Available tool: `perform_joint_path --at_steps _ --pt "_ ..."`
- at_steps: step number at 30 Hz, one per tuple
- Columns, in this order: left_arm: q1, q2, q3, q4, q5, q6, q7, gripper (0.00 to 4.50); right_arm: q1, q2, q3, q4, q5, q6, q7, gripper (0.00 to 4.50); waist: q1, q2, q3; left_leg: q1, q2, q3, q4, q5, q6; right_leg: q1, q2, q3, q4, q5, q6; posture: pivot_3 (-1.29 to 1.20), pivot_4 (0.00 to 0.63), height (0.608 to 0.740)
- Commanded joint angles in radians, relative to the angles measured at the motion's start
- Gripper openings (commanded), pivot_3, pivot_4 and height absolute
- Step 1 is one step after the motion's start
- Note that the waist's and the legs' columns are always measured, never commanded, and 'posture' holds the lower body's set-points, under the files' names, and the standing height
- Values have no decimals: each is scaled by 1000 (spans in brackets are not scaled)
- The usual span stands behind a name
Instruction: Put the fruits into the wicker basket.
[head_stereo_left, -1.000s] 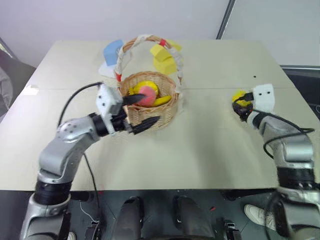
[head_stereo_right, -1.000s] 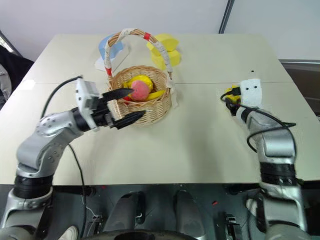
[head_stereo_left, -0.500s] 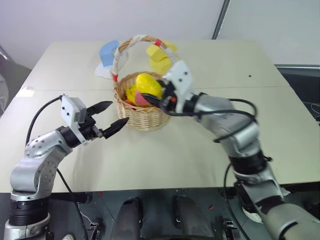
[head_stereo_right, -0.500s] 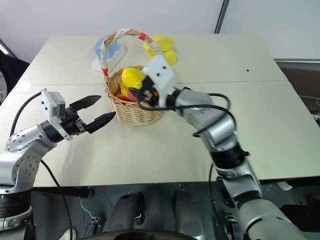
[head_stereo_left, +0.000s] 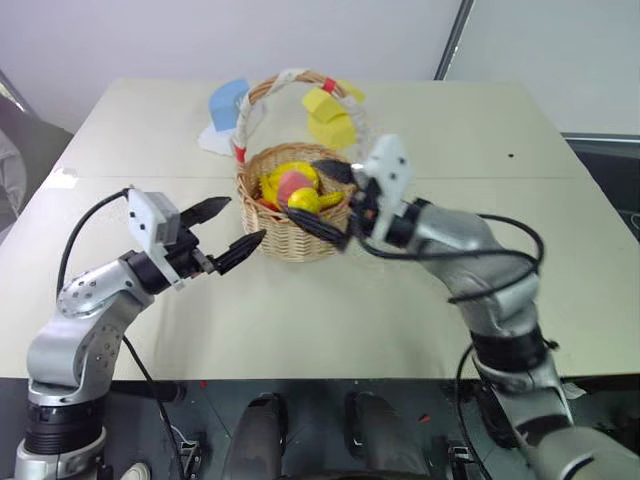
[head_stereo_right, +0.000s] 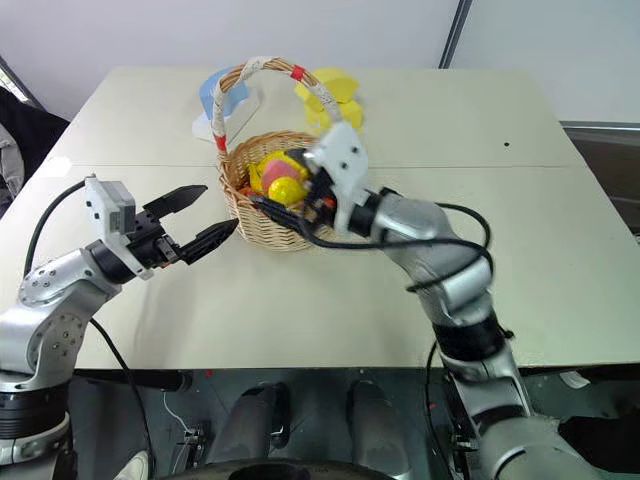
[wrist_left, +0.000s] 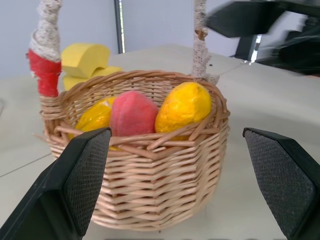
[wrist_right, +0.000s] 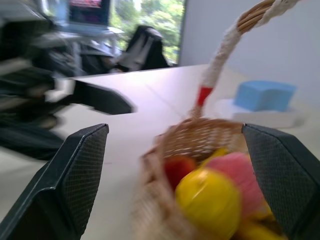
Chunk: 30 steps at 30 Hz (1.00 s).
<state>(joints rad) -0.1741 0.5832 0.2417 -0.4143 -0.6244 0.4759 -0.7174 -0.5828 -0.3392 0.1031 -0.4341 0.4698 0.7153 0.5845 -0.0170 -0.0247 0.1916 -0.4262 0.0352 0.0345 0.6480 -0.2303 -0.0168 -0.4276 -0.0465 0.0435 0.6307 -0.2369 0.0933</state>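
On the beige desk (head_stereo_left: 420, 330), my right end effector (head_stereo_left: 340, 205), wide open and empty, hovers at the round tan wicker basket (head_stereo_left: 295, 235) holding the yellow lemon-like fruit (head_stereo_left: 303, 199); pulling away carelessly could snag its rim, I judge, while my left end effector (head_stereo_left: 238, 228) gapes empty.

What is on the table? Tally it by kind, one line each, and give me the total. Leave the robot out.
Basket: 1
Fruits in view inside it: 5, a pink one, a red one, a banana, a lemon and a yellow one half hidden
Foam blocks behind the basket: 4, two yellow ones, a blue one and a white one
Total: 10
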Motion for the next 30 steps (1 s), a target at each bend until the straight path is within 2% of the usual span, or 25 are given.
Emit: perform_joint_path --at_steps 1,3,6,11,14,21,26,30 --pt "-27 -5 -11 -19 -24 -8 -8 4500 1 7 -93 -2 20 13 -67 4435 -5 0 0 1 0 1 0 0 0 0 0 0 0 0 0 0 150 740" --pt "-35 -6 -18 -13 -24 -8 -13 4500 -8 19 -104 37 -8 -3 -110 4435 -7 0 0 2 1 1 0 0 0 0 1 1 0 0 -1 0 150 740" --pt "-60 -13 -40 -6 -27 -9 -13 4500 -69 77 -102 208 -115 -111 -222 4435 -13 0 0 3 1 1 0 0 0 0 2 1 1 0 -2 0 150 740" --pt "-76 -20 -54 -10 -30 -7 -9 4500 -142 136 -89 398 -180 -229 -249 4435 -22 0 0 1 1 1 0 0 0 -1 2 1 1 1 0 0 150 740" --pt "-63 -24 -61 -35 -35 -3 2 4500 -151 153 -104 438 -174 -255 -244 3665 -22 0 0 0 1 1 -1 0 0 -1 2 1 1 2 3 0 150 740" --pt "-41 -39 -76 -60 -35 -5 15 4500 -132 138 -115 398 -167 -268 -227 58 -25 0 0 0 1 1 -1 0 0 -1 1 1 1 2 3 0 150 740" --pt "-53 -58 -97 -56 -31 -8 14 4500 -95 68 -200 294 -158 -255 -261 58 -21 0 0 0 0 0 -1 0 0 -1 1 1 1 2 3 0 150 740" --pt "-60 -67 -114 -46 -31 -13 4 4500 -80 -50 -326 277 -191 -271 -318 58 -13 0 0 0 0 1 -1 0 0 -1 0 1 0 1 1 0 150 740"
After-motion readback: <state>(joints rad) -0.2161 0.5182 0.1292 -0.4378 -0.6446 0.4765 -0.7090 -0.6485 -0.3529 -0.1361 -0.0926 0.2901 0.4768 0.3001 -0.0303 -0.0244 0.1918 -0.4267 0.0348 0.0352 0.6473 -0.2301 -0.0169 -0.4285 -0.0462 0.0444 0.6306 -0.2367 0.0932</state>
